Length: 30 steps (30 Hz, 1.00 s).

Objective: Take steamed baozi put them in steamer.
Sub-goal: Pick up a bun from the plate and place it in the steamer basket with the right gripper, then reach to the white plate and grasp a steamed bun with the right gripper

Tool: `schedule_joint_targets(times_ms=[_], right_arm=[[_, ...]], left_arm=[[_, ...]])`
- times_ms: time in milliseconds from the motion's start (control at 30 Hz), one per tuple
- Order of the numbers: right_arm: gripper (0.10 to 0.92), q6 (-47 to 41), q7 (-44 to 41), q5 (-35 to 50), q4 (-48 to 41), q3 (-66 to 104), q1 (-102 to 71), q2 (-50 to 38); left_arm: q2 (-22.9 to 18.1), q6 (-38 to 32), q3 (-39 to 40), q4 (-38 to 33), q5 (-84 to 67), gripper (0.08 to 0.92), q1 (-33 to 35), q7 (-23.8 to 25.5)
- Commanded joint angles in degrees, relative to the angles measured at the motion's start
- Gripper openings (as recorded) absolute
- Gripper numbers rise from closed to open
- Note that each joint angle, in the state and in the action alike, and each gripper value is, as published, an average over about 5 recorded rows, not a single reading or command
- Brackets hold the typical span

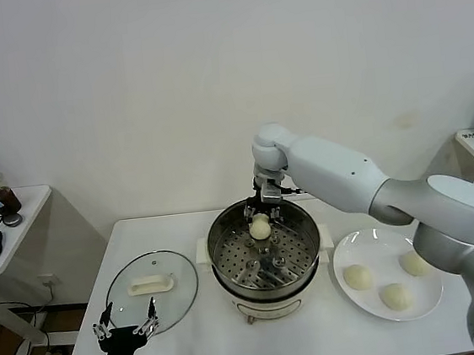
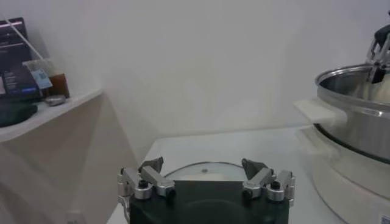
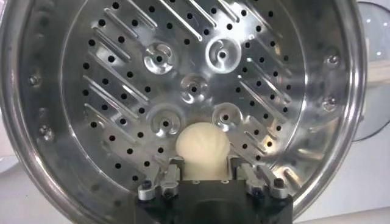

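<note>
Stainless steamer [image 1: 265,255]: one baozi [image 1: 260,226] is held above its tray between the right hand's [image 1: 260,218] part-spread fingers; release is judged next. Left hand [image 1: 126,329] waits, wide open.

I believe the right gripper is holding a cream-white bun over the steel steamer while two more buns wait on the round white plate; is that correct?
Not quite: three pale cream-white buns wait on the round white plate, not two, as the head view shows. The rest holds: the right gripper has a round cream-white bun between its fingers above the shiny stainless-steel steamer.
</note>
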Motion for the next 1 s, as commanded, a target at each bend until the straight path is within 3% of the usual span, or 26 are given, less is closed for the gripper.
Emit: schedule_joint_targets(times_ms=[33,200,300,467,667,800,1000], right_arm=[[0.635,0.2,5.2,0.4,-1.1,-0.1,-0.1,0.3],[0.773,-4.7,0.1,3.9,1.6,0.0,1.9,-1.6],[0.814,-10.1,-2.6,8.9,5.4,-0.4,4.5,-4.4],[0.822,-22.7,-4.9,22.7,10.6,-0.3,10.6,-11.2],[0.823,-47.0,-6.7,34.6,12.0,1.7,16.6,-21.7],[0.823,-61.0,-6.5,35.4,14.3,2.4,16.4,-28.5],[0.823,-70.5,-6.4,30.7,24.8,1.2,9.3,-41.4]], left_arm=[[-0.2,0.1,0.3,-0.1,0.1,0.823,0.0,0.0],[-0.1,0.1,0.3,-0.1,0.2,0.823,0.2,0.1],[0.0,0.1,0.2,0.0,0.2,0.823,0.1,0.1],[0.1,0.2,0.2,-0.2,0.1,0.823,0.2,0.1],[0.1,0.4,0.4,-0.3,-0.2,0.823,-0.2,0.3],[0.4,0.5,0.7,-0.3,-0.3,0.823,-0.3,0.3],[0.9,0.5,0.8,0.0,-0.4,0.823,-0.2,0.3]])
